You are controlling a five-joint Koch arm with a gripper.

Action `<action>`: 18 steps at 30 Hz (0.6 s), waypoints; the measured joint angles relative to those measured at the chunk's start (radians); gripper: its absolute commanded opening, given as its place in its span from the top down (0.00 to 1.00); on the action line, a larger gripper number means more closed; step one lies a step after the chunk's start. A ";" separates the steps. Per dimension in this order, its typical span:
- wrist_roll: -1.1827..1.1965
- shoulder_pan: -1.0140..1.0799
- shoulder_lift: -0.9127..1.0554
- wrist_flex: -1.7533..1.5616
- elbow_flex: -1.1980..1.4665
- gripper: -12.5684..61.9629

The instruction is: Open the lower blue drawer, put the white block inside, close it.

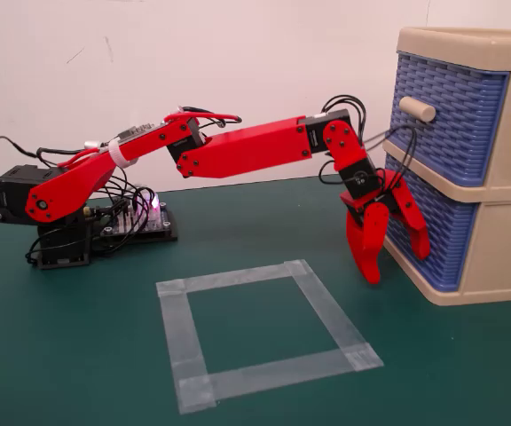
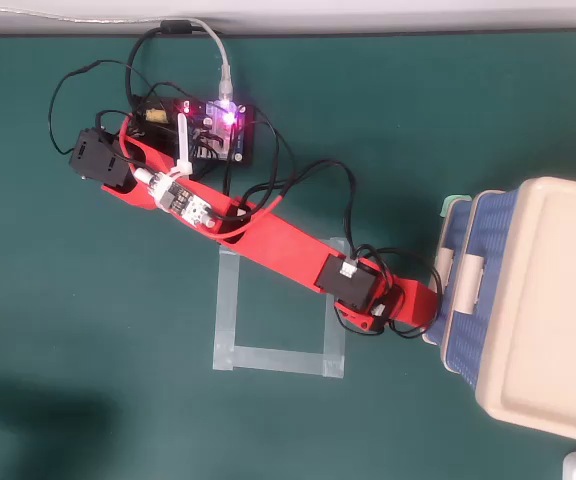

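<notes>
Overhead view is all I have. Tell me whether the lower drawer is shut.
Observer: The fixed view shows the lower drawer pushed in, its front level with the cabinet.
Operator: Give me the gripper.
Observer: The gripper points down in front of that drawer, jaws spread. One finger overlaps the drawer front, but I cannot tell if it touches.
Operator: Find the block.
Observer: It shows nowhere in the fixed view either, neither on the table nor in the gripper.
</notes>
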 measured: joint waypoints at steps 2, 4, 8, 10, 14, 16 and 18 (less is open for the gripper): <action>0.000 -0.003 0.072 0.110 -0.015 0.37; -0.008 0.008 0.183 0.295 -0.041 0.37; -0.026 0.146 0.477 0.594 -0.038 0.37; -0.058 0.270 0.612 0.604 0.091 0.37; -0.213 0.495 0.787 0.607 0.437 0.37; -0.408 0.667 0.894 0.612 0.735 0.37; -0.606 0.799 0.979 0.589 0.920 0.37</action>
